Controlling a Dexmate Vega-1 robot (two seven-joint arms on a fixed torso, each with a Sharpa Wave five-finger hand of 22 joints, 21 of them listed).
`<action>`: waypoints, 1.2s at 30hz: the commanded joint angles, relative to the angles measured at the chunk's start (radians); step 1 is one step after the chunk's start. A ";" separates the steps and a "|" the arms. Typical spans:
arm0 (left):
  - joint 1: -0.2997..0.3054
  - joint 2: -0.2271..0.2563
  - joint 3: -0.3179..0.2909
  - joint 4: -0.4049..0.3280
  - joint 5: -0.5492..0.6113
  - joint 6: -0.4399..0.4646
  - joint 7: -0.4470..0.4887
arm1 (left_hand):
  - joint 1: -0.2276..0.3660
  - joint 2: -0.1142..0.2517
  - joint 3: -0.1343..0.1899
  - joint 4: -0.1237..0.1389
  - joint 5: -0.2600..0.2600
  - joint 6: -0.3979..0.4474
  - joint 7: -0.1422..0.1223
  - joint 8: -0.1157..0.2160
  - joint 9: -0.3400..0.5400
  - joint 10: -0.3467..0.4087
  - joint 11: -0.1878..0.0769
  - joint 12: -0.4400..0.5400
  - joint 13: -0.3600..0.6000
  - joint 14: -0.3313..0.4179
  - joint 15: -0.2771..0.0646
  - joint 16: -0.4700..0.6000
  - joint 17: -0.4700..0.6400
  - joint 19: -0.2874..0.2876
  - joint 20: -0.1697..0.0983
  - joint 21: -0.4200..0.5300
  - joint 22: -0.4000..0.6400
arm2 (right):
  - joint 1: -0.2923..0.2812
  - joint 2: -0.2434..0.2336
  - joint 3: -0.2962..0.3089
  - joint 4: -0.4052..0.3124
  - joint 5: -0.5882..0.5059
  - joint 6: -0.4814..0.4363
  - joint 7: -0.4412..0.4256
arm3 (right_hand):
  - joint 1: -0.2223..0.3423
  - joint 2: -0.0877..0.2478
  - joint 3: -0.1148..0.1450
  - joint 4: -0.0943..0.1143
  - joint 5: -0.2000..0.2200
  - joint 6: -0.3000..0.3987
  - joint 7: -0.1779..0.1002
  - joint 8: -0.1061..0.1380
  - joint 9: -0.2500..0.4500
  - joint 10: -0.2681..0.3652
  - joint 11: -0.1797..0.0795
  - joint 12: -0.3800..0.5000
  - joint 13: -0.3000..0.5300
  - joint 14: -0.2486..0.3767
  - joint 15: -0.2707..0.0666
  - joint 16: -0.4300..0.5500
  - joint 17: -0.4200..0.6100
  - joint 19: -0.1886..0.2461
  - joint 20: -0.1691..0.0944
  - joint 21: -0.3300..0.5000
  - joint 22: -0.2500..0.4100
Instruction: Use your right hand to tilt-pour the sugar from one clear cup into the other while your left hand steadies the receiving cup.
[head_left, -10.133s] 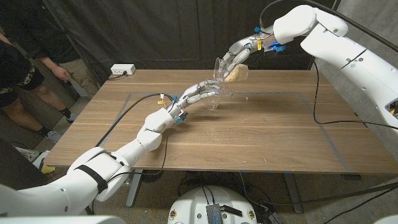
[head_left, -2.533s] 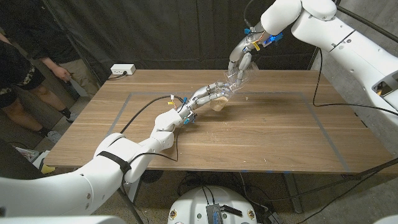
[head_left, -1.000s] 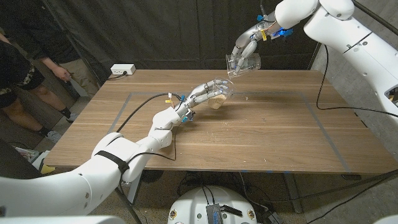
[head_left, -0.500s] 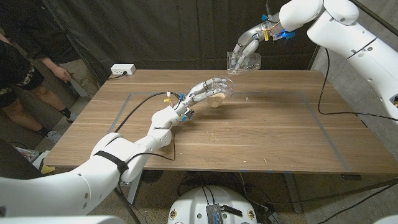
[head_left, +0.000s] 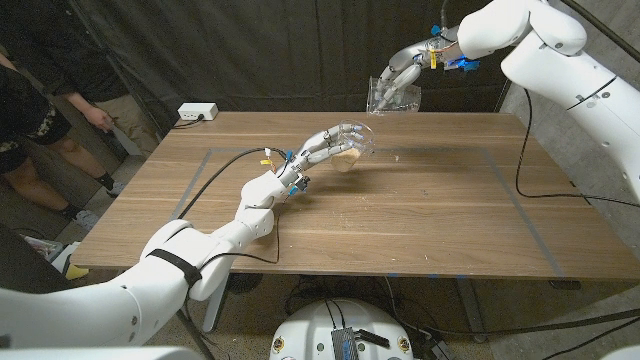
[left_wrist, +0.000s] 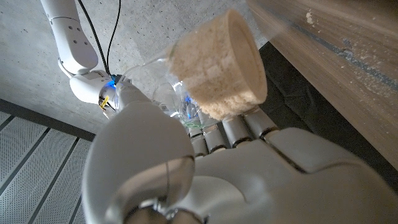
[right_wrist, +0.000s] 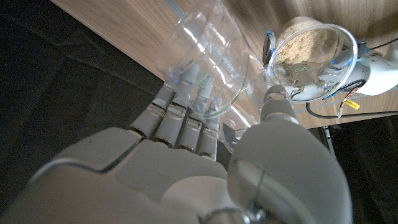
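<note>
Two clear cups are in play, and the nearer one is held above the table (head_left: 420, 220) in the left hand (head_left: 325, 150). That hand's fingers wrap around the receiving cup (head_left: 350, 155), which is leaning a little, not quite straight up. It has light brown sugar (left_wrist: 217, 65) packed in its bottom. Some grains lie loose on the wood close by.

Farther back and up to the right, the right hand (head_left: 400, 70) holds the pouring cup (head_left: 390, 97) in the air, fingers closed around its side. This cup looks see-through and empty, so I think the sugar is already across. It is tipped, with its open mouth facing left and down toward the other cup. It hangs well apart from the receiving cup, above the far edge of the table. I think the right hand now needs to set its cup down on the table to the right.
</note>
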 joint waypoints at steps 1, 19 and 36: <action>0.048 0.041 0.028 -0.115 -0.040 0.046 0.044 | 0.006 0.002 0.000 0.008 0.004 0.003 0.004 0.003 0.002 0.006 -0.003 0.004 0.003 0.009 -0.137 -0.004 0.002 0.009 -0.057 0.005 -0.001 | -0.093 -0.054 0.056 -0.076 0.039 -0.090 -0.106 | 0.007 0.020 -0.004 0.001 0.006 0.059 -0.049 0.005 0.003 0.008 0.001 0.007 0.003 0.010 -0.151 0.005 0.006 0.011 -0.069 0.004 0.002; 0.114 0.104 0.061 -0.276 -0.096 0.111 0.119 | 0.008 0.004 0.001 0.012 0.003 0.000 0.004 0.003 0.004 0.005 0.001 0.004 0.003 0.006 -0.136 -0.006 -0.001 0.010 -0.050 0.006 -0.002 | -0.211 -0.110 0.118 -0.125 0.114 -0.141 -0.256 | 0.005 0.021 -0.005 0.003 0.005 0.058 -0.047 0.002 0.006 0.009 0.009 0.005 0.005 0.014 -0.151 0.004 0.008 0.012 -0.068 0.003 0.002; 0.182 0.194 0.089 -0.449 -0.115 0.172 0.230 | 0.008 0.003 0.001 0.017 0.000 -0.008 0.004 0.001 0.007 -0.001 -0.003 0.000 0.003 0.003 -0.137 -0.007 -0.005 0.008 -0.046 0.005 -0.004 | -0.351 -0.134 0.205 -0.160 0.202 -0.172 -0.468 | 0.005 0.022 -0.005 0.003 0.004 0.057 -0.049 0.000 0.010 0.019 0.002 0.004 0.005 0.019 -0.151 0.004 0.010 0.018 -0.068 0.004 0.002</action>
